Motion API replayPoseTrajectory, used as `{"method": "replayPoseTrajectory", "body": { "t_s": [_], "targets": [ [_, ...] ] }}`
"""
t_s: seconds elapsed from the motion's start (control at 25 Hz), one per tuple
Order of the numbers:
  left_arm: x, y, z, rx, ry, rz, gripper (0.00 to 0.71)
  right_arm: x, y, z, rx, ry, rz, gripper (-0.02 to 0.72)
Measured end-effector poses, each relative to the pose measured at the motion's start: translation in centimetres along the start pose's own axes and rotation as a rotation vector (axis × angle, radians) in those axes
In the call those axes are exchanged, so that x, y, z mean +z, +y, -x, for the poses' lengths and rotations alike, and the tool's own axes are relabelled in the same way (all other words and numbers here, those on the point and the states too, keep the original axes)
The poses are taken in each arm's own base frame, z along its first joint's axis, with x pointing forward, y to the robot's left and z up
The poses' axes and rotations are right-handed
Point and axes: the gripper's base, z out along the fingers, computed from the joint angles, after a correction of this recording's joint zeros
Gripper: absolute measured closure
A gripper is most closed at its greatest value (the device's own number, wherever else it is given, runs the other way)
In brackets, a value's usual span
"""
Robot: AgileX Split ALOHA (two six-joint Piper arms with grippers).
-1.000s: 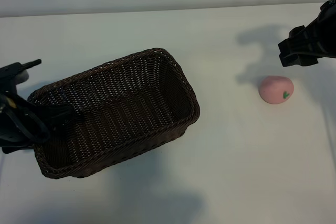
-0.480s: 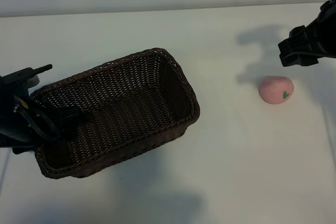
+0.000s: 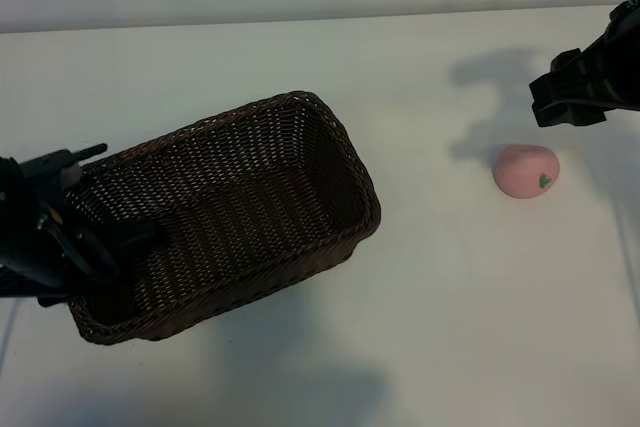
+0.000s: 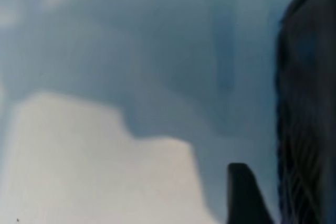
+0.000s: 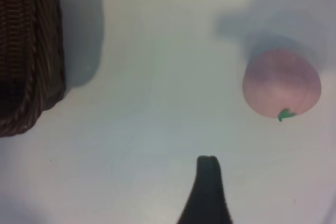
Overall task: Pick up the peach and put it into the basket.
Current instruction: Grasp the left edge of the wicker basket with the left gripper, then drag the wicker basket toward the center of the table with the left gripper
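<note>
The dark brown woven basket (image 3: 330, 117) lies slanted on the white table, left of the middle. The pink peach (image 3: 526, 170) with its green leaf mark rests on the table far to the right, apart from the basket. My right gripper (image 3: 570, 102) hovers just behind and above the peach, open and empty; its wrist view shows the peach (image 5: 281, 82) off to the side of one dark finger (image 5: 207, 182). My left gripper (image 3: 105, 232) is at the basket's left end, open, one finger reaching inside. Its wrist view shows a finger (image 4: 244, 195) just apart from the basket wall (image 4: 307, 103).
A corner of the basket (image 5: 31, 51) shows in the right wrist view. White table (image 3: 450, 327) stretches between basket and peach and along the front. The table's far edge (image 3: 300, 19) runs across the back.
My left gripper has moved toward the front and further in over the basket's left end. The right arm, the peach and the basket have stayed put.
</note>
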Motion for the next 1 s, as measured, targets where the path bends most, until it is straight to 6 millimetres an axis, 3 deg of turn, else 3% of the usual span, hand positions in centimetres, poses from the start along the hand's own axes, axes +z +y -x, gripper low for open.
{"method": "replayPoseTrajectory", "body": {
  "t_s": [0.28,0.92,0.96,1.0],
  "targets": [
    [-0.2,-0.1,0.2,0.0,-0.047,-0.024,0.367,0.0,0.0,0.0,0.0,0.0,0.0,0.143],
    [-3.7,-0.6,-0.3,-0.042,-0.157,-0.158,0.367,0.0,0.1,0.0,0.007,0.001,0.009,0.153],
    [-3.9,-0.7,-0.3,-0.041,-0.159,-0.168,0.392,0.0,0.1,0.0,0.006,0.001,0.009,0.154],
    [-4.0,-0.7,-0.3,-0.042,-0.16,-0.178,0.494,0.0,0.1,0.0,0.006,0.002,0.009,0.155]
  ]
}}
